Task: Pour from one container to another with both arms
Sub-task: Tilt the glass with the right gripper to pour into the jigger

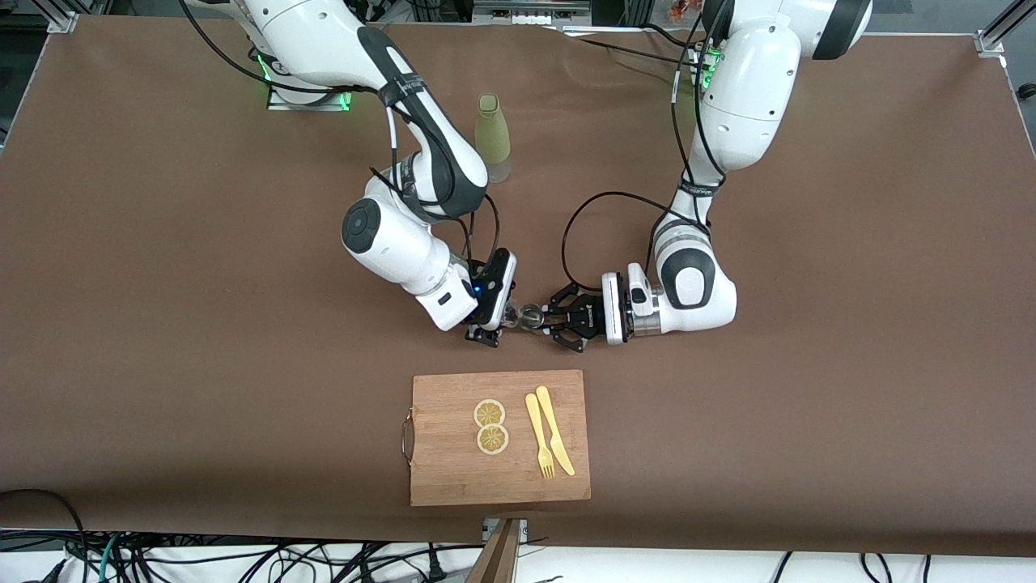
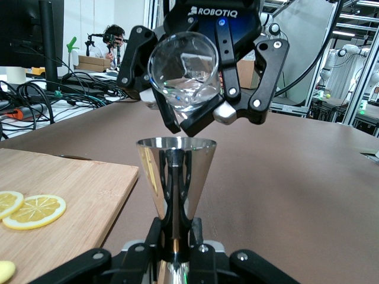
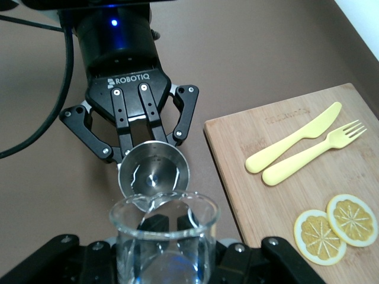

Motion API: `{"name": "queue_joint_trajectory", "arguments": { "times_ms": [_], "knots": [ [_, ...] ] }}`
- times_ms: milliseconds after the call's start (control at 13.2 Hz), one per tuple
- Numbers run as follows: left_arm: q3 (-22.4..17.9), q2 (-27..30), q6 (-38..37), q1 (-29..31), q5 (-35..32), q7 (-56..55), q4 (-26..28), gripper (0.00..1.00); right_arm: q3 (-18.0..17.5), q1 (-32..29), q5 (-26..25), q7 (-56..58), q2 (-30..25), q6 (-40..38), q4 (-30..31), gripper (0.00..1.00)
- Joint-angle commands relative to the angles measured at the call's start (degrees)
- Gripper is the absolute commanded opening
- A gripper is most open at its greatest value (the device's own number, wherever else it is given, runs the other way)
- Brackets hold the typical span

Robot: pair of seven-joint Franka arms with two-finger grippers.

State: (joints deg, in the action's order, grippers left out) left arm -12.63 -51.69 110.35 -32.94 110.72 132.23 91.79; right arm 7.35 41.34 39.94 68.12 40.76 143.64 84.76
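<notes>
Brown table (image 1: 809,405) — right claw (image 1: 495,322) grips glass beaker (image 2: 183,71), left claw (image 1: 558,317) grips steel jigger (image 2: 176,171) — lab benches around.

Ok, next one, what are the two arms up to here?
The right gripper holds a small clear glass beaker tipped over a metal jigger that the left gripper holds upright, above the table. No stream is clearly visible. Nearer the camera lies a wooden board with two lemon slices, a yellow fork and knife; a green bottle stands near the bases.
</notes>
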Motion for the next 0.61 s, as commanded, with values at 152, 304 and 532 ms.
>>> {"name": "queue_joint_trajectory", "arguments": {
  "times_ms": [152,304,532],
  "knots": [
    [0.2,0.8,0.8,0.0,1.2,1.0,0.3,0.00,0.6,1.7,-3.8,-3.3,-0.2,3.0,0.0,0.00],
    [0.2,0.7,0.8,0.0,1.2,1.2,0.4,0.00,0.6,1.9,-5.5,-3.3,-0.2,3.0,0.0,0.00],
    [0.2,0.7,0.8,0.0,1.2,1.1,0.4,0.00,0.6,2.2,-6.6,-3.3,-0.2,3.4,0.0,0.00]
  ]
}}
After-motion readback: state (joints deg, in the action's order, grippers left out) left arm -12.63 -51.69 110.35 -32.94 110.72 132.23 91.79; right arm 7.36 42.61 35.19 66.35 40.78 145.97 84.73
